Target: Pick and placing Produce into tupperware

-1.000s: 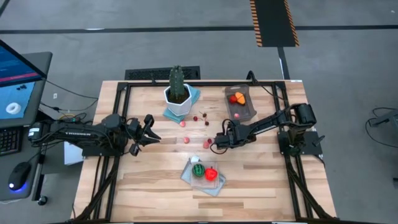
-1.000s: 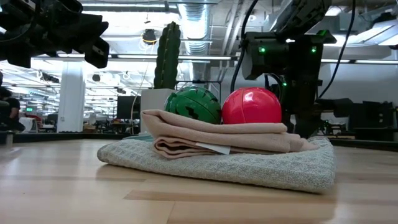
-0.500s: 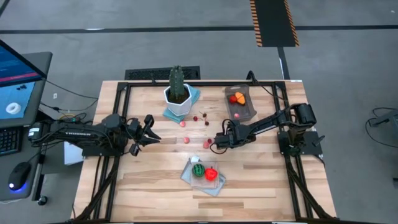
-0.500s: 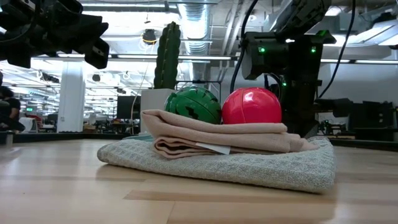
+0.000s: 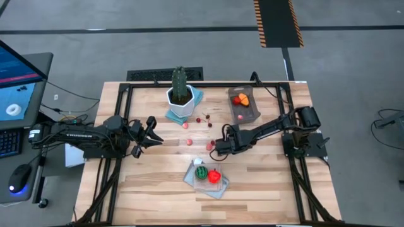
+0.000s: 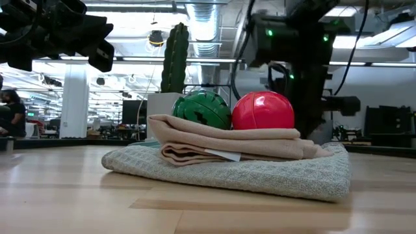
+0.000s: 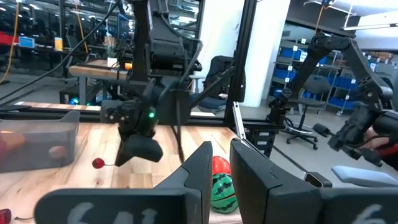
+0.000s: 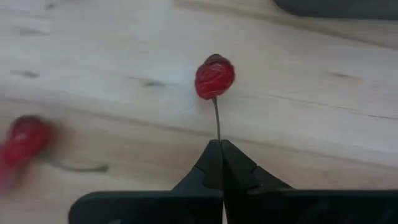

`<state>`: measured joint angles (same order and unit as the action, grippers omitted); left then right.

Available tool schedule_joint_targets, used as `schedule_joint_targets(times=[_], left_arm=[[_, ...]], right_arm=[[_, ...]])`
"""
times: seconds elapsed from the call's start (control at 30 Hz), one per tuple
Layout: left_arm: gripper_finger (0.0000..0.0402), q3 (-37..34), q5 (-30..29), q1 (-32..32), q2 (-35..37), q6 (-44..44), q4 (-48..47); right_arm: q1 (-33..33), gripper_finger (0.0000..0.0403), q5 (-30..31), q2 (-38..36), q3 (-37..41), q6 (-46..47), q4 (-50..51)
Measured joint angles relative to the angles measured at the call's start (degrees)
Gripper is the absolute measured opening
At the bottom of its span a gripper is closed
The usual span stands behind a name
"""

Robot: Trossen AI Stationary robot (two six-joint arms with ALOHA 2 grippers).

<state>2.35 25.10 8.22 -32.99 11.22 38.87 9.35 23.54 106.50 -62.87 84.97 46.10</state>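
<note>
The table (image 5: 158, 189) is a pale wooden butcher-block top edged by a black frame, standing on a grey concrete floor with a black-and-orange striped strip (image 5: 278, 22) running away from its far edge. Off its left side a monitor (image 5: 19, 66), keyboard and mouse sit on a desk. In the low view the room behind is an open, brightly lit workspace with ceiling ducts and a white column; the left wrist view shows blue shelving and an office chair beyond.

The right gripper (image 8: 219, 149) is low over the middle of the table, its 2 fingers pressed together on the thin stem of a small red cherry (image 8: 214, 77), which hangs over the wood just ahead of the tips. A second red berry (image 8: 23, 138) lies nearby. The left gripper (image 5: 150, 132) hovers over the table's left part, holding nothing; its fingers stand slightly apart in its wrist view.

The tupperware (image 5: 243, 104) sits near the far right of the table, with an orange piece and a red piece inside. A green-striped ball (image 6: 201, 109) and a red ball (image 6: 263, 110) rest on folded cloth (image 6: 227, 159) near the front edge. A cactus (image 5: 180, 81) in a white pot (image 5: 180, 99) stands at the far side
</note>
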Motion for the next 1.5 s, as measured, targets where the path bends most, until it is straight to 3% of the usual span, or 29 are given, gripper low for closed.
schedule_joint_targets(times=[0.4, 0.67, 0.9, 1.13, 1.5], left_arm=[[0.0045, 0.0, 0.0, -0.01, 0.0, 0.19, 0.0], [0.0045, 0.0, 0.0, -0.01, 0.0, 0.65, -0.02], [0.0045, 0.0, 0.0, -0.01, 0.01, 1.08, -0.06], [0.0045, 0.02, -0.01, -0.09, 0.01, 1.1, -0.81], [0.0045, 0.02, -0.39, -1.75, -0.01, 1.1, -0.9]], right_arm=[[1.39, 0.001, 7.86, -0.22, -11.91, -2.57, 14.74], [-2.71, 0.001, 9.83, -0.48, -14.34, -3.18, 26.05], [-7.58, 0.001, 12.86, -3.86, -14.38, -8.47, 26.07], [-15.12, 0.0013, 11.22, -6.98, -14.36, -15.85, 25.2], [-21.5, 0.0104, 10.81, -7.04, -14.36, -22.03, 25.02]])
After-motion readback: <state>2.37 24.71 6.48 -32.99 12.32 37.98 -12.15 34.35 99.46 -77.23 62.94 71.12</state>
